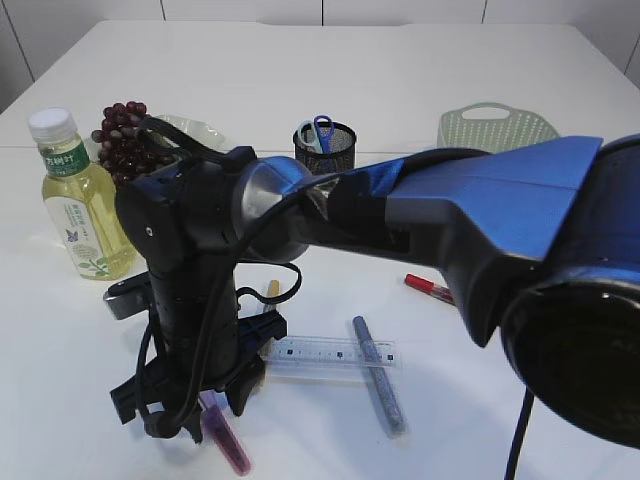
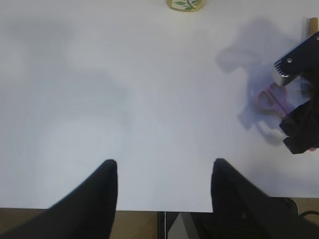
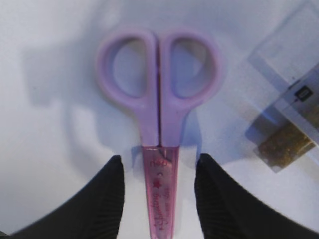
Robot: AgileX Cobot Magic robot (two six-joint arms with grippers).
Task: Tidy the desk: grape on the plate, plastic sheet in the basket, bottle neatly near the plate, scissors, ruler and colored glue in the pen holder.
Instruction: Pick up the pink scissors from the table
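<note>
Right gripper (image 3: 158, 199) is hovering with jaws spread, straddling the sheathed blade of the purple scissors (image 3: 159, 99) lying near the tabletop's front edge. Left gripper (image 2: 164, 186) is waiting open, holding nothing. Risk: closing off-centre could be twisting the scissors out sideways.

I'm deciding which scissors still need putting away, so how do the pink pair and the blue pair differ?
The pink scissors lie flat on the table; the blue scissors stand upright in the pen holder. The pink pair's blades sit between the right gripper's open fingers; nothing is near the blue pair. The pink pair's blades show in a pink sheath; the blue pair's blades are hidden. Both are closed.
</note>
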